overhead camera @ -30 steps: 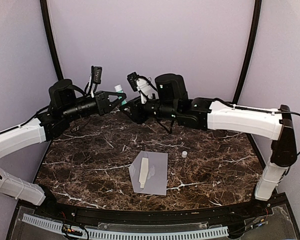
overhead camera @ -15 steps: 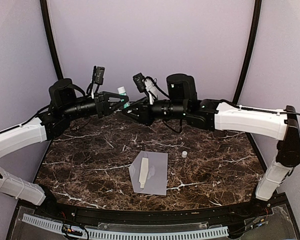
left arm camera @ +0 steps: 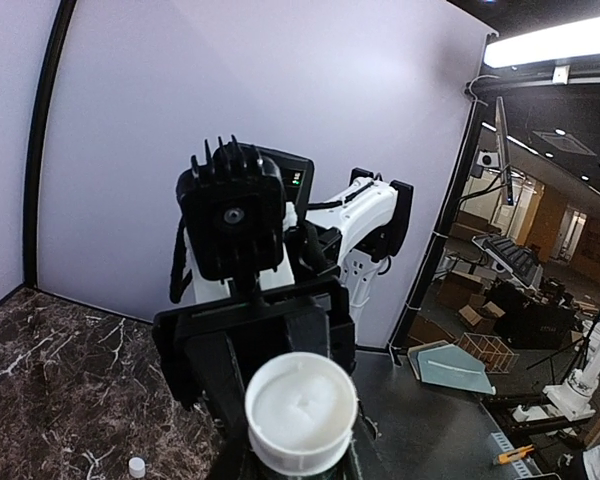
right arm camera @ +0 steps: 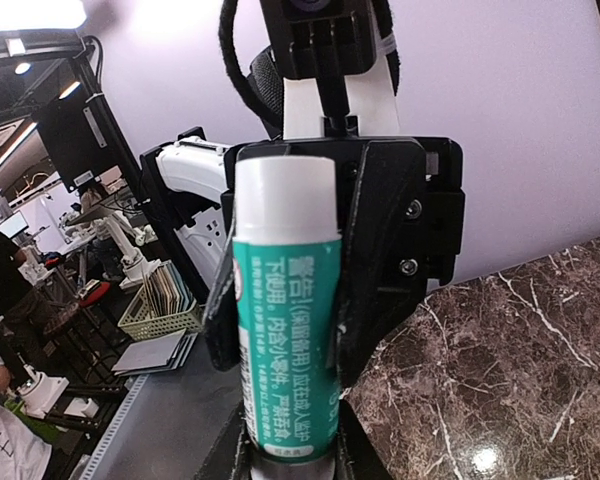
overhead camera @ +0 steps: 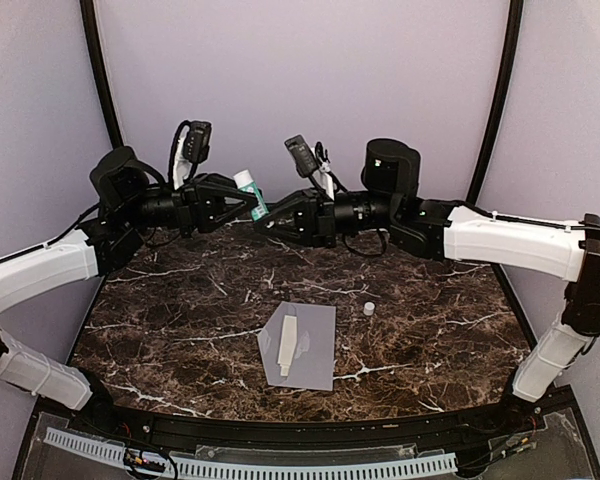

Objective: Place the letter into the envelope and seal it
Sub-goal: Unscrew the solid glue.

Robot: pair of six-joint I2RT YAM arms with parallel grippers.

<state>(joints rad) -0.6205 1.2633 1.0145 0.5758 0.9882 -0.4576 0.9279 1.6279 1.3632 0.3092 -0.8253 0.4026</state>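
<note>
The pale grey-lavender envelope (overhead camera: pixel 316 352) lies flat at the table's front middle. A narrow white folded letter (overhead camera: pixel 288 346) rests on its left part by the flap. High above the table's back, a teal glue stick (overhead camera: pixel 250 192) (right arm camera: pixel 285 350) is held between both arms. My left gripper (overhead camera: pixel 242 203) (left arm camera: pixel 300 452) is shut on its teal body, below the white end (left arm camera: pixel 300 405). My right gripper (overhead camera: pixel 268 222) (right arm camera: pixel 290 458) is shut on the opposite end. Both grippers are far from the envelope.
A small white cap (overhead camera: pixel 368 309) (left arm camera: pixel 136 466) sits on the dark marble table (overhead camera: pixel 180 300), right of the envelope. Curved black poles (overhead camera: pixel 100 80) and a lavender backdrop close the back. A white slotted rail (overhead camera: pixel 280 468) runs along the near edge.
My right gripper closed on the glue stick's end. Both wrists rose and moved apart, and the stick tilted with them. Envelope, letter and cap stayed put.
</note>
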